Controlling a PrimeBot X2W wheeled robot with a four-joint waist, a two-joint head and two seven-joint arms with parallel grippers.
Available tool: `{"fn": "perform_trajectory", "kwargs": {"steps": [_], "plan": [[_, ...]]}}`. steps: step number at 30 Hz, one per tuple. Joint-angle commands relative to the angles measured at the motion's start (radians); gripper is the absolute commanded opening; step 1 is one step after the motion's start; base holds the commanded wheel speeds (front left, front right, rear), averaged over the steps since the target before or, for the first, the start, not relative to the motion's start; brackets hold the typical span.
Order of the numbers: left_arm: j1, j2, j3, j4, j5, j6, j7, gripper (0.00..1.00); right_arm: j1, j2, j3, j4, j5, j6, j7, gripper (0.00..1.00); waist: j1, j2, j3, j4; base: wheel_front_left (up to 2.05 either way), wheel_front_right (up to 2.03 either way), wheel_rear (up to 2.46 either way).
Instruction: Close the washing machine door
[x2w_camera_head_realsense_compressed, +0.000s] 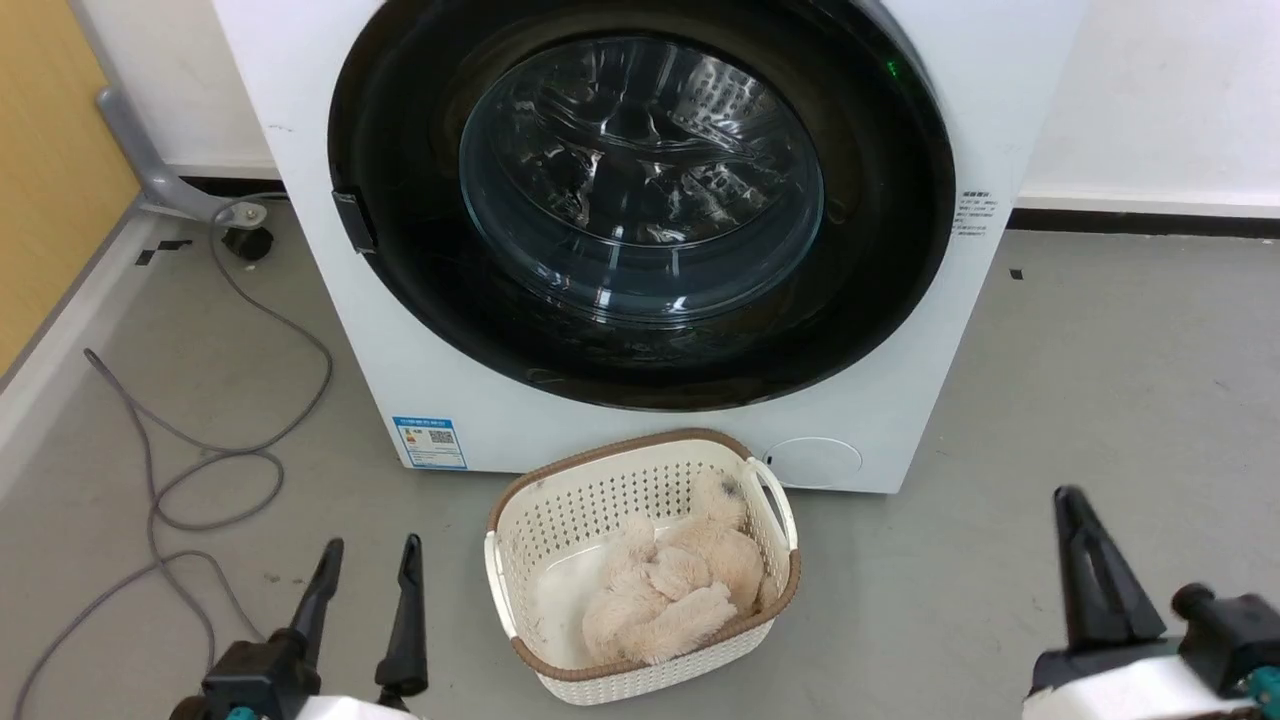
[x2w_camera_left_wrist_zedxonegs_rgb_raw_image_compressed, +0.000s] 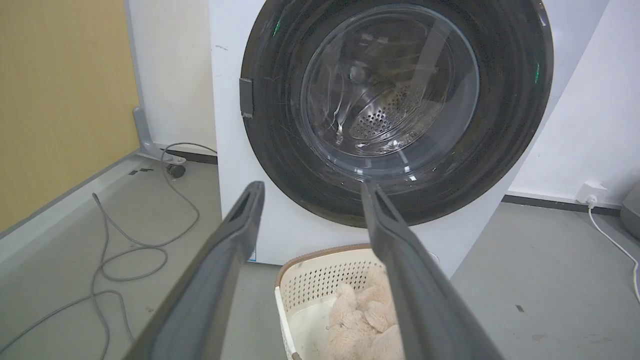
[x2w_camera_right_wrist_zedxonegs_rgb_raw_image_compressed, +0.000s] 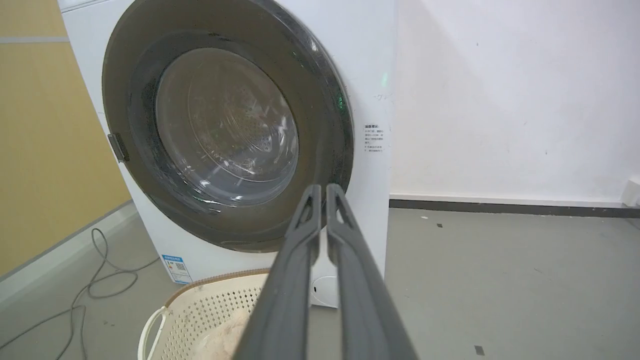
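Observation:
The washing machine (x2w_camera_head_realsense_compressed: 640, 420) is a white front-loader standing on the floor ahead of me. Its round black door (x2w_camera_head_realsense_compressed: 400, 230) with the bulging glass window lies flat against the machine's front; the steel drum shows through the glass (x2w_camera_left_wrist_zedxonegs_rgb_raw_image_compressed: 390, 95). The same door (x2w_camera_right_wrist_zedxonegs_rgb_raw_image_compressed: 330, 150) looks flush in the right wrist view. My left gripper (x2w_camera_head_realsense_compressed: 370, 545) hovers low at the lower left, open, nothing between its fingers (x2w_camera_left_wrist_zedxonegs_rgb_raw_image_compressed: 245, 215). My right gripper (x2w_camera_head_realsense_compressed: 1072, 498) is at the lower right, its fingers (x2w_camera_right_wrist_zedxonegs_rgb_raw_image_compressed: 320, 200) pressed together and empty. Both stand well short of the door.
A cream perforated laundry basket (x2w_camera_head_realsense_compressed: 760, 495) holding a beige plush toy (x2w_camera_head_realsense_compressed: 670, 590) sits on the floor right before the machine. Grey cables (x2w_camera_head_realsense_compressed: 200, 470) loop across the floor at left. A yellow panel (x2w_camera_head_realsense_compressed: 50, 150) and raised ledge line the left side. Grey floor opens to the right.

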Motion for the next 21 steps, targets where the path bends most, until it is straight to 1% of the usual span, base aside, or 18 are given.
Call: {"fn": "perform_trajectory", "kwargs": {"steps": [1, 9, 21], "plan": [[0.016, -0.001, -0.003, 0.005, 0.007, 0.002, -0.004, 1.0, 0.028, 0.012, 0.002, -0.009, -0.015, -0.001, -0.007, 1.0, 0.0002, 0.0, -0.002, 0.0, 0.0, 0.0, 0.0], [0.028, -0.002, -0.012, 0.011, 0.024, 0.008, -0.004, 1.0, 0.065, 0.031, 0.001, -0.013, -0.022, -0.001, -0.011, 1.0, 0.0002, 0.0, -0.012, 0.001, 0.0, 0.0, 0.0], [0.028, -0.003, -0.004, 0.009, 0.023, 0.013, -0.004, 1.0, 0.065, 0.036, 0.011, -0.015, -0.021, -0.001, -0.012, 1.0, 0.0002, 0.0, -0.014, 0.002, 0.0, 0.0, 0.0]]}}
